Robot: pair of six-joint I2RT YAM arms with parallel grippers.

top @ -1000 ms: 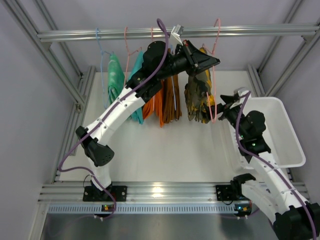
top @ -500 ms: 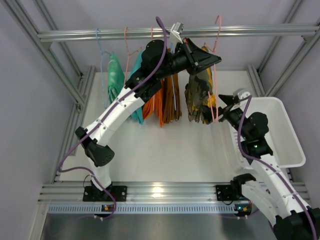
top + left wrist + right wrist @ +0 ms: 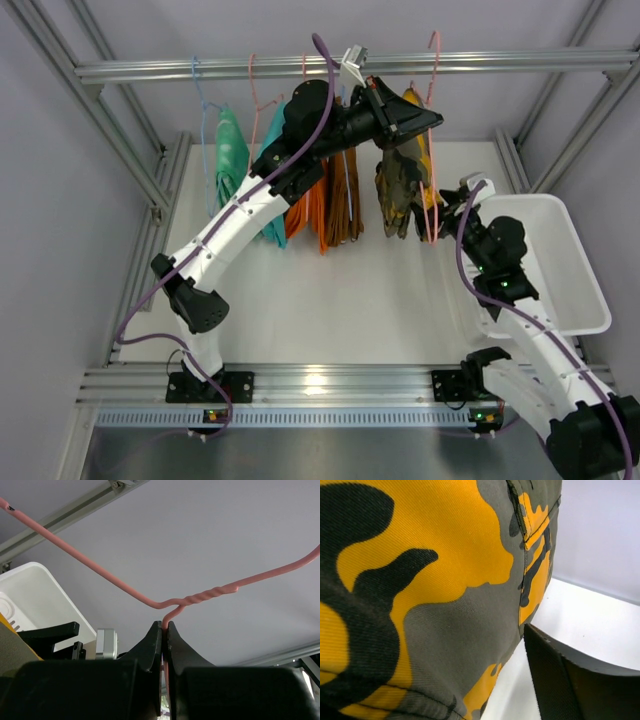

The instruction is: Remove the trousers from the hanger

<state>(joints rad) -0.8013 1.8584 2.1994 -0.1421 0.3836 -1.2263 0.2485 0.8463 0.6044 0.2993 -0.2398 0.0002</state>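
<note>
Yellow-and-dark patterned trousers (image 3: pixel 400 190) hang on a pink wire hanger (image 3: pixel 432 150) just below the rail. My left gripper (image 3: pixel 402 118) is up at the top of that hanger, and in the left wrist view its jaws (image 3: pixel 164 626) are shut on the hanger's wire neck (image 3: pixel 200 597). My right gripper (image 3: pixel 438 212) is against the lower right side of the trousers. In the right wrist view the patterned cloth (image 3: pixel 420 590) fills the left and upper middle of the frame, and one black finger (image 3: pixel 570 680) stands a little apart from it. The other finger is hidden by the cloth.
Green (image 3: pixel 230 160), teal (image 3: pixel 272 140), orange (image 3: pixel 312 215) and brown (image 3: pixel 345 205) trousers hang on other hangers along the metal rail (image 3: pixel 180 70). A white bin (image 3: pixel 565 270) sits at the right, beside my right arm. Frame posts stand at both sides.
My right gripper has stayed about where it was, against the patterned trousers, which now hang narrower and bunched. My left gripper has kept its hold on the hanger.
</note>
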